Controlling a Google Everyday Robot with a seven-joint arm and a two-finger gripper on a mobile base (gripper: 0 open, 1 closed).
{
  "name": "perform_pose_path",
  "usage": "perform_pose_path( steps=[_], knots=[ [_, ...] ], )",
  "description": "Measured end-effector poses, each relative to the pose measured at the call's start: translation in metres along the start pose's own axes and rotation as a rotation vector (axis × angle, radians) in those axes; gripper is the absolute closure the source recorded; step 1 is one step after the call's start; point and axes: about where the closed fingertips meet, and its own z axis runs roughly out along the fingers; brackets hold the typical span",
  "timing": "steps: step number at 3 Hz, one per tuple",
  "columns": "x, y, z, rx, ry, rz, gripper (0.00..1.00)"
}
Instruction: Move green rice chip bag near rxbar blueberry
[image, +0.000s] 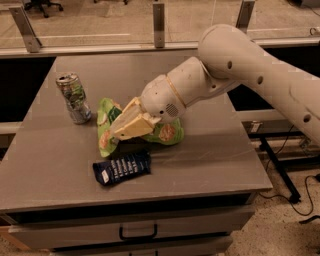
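The green rice chip bag (107, 125) is a bright green glossy bag with round beige chips pictured on it. It lies on the grey table, a little behind the rxbar blueberry (122, 168). The rxbar is a flat dark navy wrapper with white text, lying near the table's front edge. My gripper (120, 131), with cream-coloured fingers, is opening over the middle of the bag, reaching in from the right. Part of the bag is hidden behind the gripper and wrist.
A silver drink can (73, 98) stands upright at the left of the grey table (215, 155), close behind and left of the bag. A railing with metal posts (159, 20) runs behind the table. A drawer handle (137, 233) sits below the front edge.
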Motion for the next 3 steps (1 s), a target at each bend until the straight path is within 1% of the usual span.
perform_pose_path(
  steps=[1, 2, 3],
  knots=[
    [0.003, 0.002, -0.018, 0.077, 0.009, 0.017, 0.13],
    [0.007, 0.001, -0.045, 0.198, 0.019, 0.037, 0.00],
    [0.009, 0.017, -0.076, 0.382, 0.016, 0.071, 0.00]
  ],
)
